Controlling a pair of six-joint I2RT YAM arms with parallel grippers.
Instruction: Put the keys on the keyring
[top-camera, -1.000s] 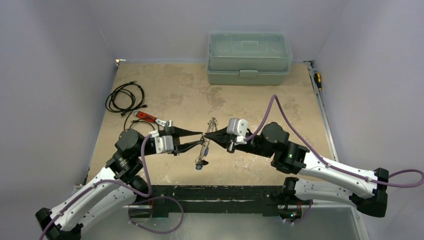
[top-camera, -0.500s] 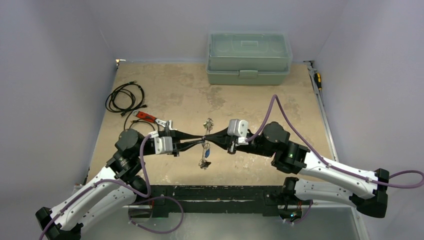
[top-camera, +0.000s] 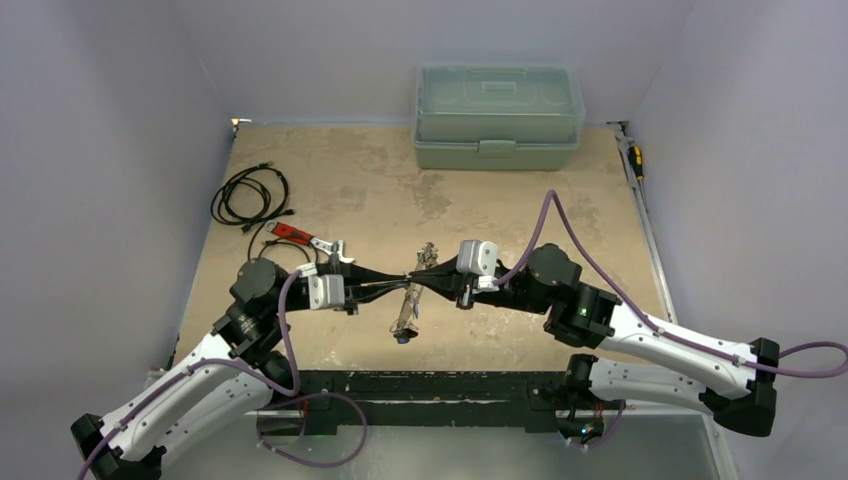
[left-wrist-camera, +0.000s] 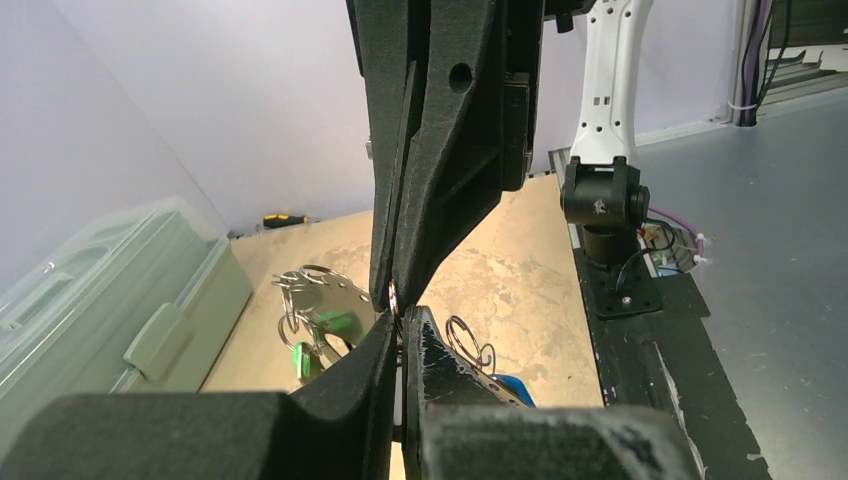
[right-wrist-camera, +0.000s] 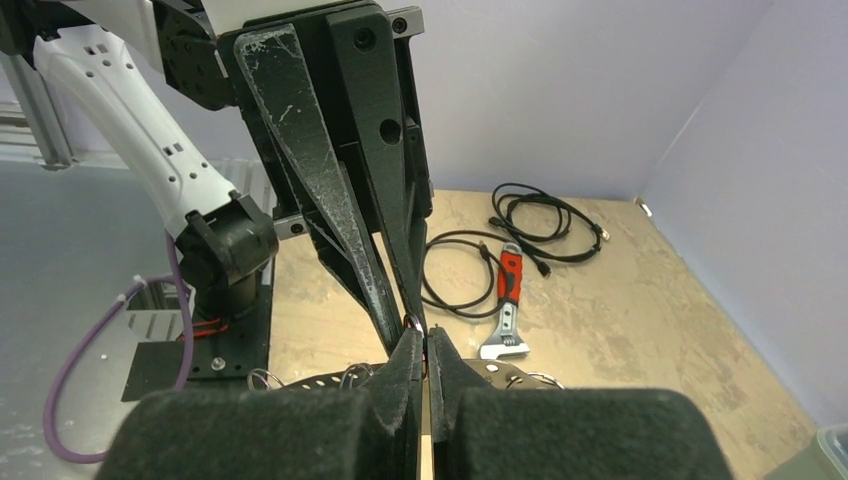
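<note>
The keyring (top-camera: 409, 308) with several keys hangs tilted in mid-air over the table's middle, a blue-headed key (top-camera: 401, 338) at its low end. My left gripper (top-camera: 405, 281) and right gripper (top-camera: 421, 279) meet tip to tip on it, both shut. In the left wrist view the left gripper (left-wrist-camera: 401, 318) is closed on the metal, with a green-headed key (left-wrist-camera: 299, 361) to its left and a blue one (left-wrist-camera: 513, 385) to its right. In the right wrist view the right gripper (right-wrist-camera: 421, 336) pinches a small ring of the keyring (right-wrist-camera: 412, 322). What lies inside the pads is hidden.
A red-handled wrench (top-camera: 301, 236) and a coiled black cable (top-camera: 250, 194) lie at the left, just behind the left arm. A closed green toolbox (top-camera: 498, 117) stands at the back. A screwdriver (top-camera: 634, 160) rests along the right edge.
The left gripper's jaws have closed onto the keyring beside the right gripper's tips. The bunch of keys swung down and then back to a tilt. The right gripper stayed shut.
</note>
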